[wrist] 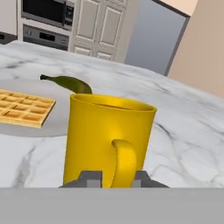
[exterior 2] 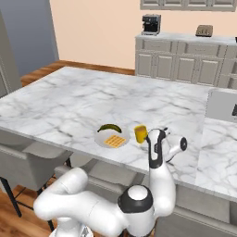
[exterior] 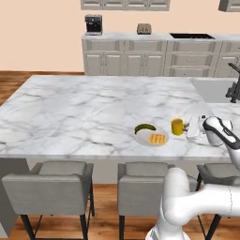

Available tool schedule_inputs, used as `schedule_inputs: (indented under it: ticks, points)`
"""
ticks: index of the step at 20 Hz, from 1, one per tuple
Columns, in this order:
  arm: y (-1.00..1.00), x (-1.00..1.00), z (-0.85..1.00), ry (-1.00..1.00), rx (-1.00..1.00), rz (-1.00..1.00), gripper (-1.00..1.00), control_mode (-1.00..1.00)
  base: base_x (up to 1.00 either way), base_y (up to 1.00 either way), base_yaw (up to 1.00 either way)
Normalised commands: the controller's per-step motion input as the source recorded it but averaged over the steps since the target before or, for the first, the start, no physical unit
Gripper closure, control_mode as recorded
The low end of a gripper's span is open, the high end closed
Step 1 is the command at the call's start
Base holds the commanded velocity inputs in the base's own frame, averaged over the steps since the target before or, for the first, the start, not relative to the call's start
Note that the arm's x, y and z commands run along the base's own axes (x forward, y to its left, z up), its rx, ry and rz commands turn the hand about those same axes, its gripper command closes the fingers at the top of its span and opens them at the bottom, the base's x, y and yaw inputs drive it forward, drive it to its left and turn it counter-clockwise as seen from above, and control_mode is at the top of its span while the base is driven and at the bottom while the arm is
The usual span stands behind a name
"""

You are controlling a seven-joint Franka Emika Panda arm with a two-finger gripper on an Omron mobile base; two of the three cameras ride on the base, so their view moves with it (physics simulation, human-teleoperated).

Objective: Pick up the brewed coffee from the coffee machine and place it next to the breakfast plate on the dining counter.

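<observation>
One yellow mug (wrist: 107,140) beside one plate (exterior: 149,139); claw (wrist: 114,178) fingertips flank its handle, grip unclear.

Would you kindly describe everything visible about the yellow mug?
The mug is bright yellow, glossy and cylindrical, with a looped side handle facing the gripper, whose fingertips flank the handle. Brown liquid shows just under the rim. It stands upright on the marble counter, just beside the plate holding the waffle.
</observation>
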Motion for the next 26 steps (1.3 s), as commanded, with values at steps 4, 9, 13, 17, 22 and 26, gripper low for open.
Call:
schedule_inputs:
  ticks: [4, 9, 13, 17, 22, 26]
  points:
    - [0.00, -0.53, 0.31, 0.02, -0.08, 0.00, -1.00, -1.00, 0.00, 0.00, 0.00]
    - [0.00, -0.88, 0.55, 0.00, -0.11, 0.00, -1.00, -1.00, 0.00, 0.00, 0.00]
    - [0.19, -1.00, 0.76, -0.02, -0.18, 0.00, -1.00, -1.00, 0.00, 0.00, 0.00]
    - [0.47, -1.00, 0.82, -0.13, -0.26, 0.00, -1.00, -1.00, 0.00, 0.00, 0.00]
    - [0.44, -0.77, 0.69, -0.21, -0.21, 0.05, -1.00, -1.00, 0.00, 0.00, 0.00]
    - [0.00, -0.57, 0.05, -0.18, -0.02, 0.12, -1.00, -1.00, 0.00, 0.00, 0.00]
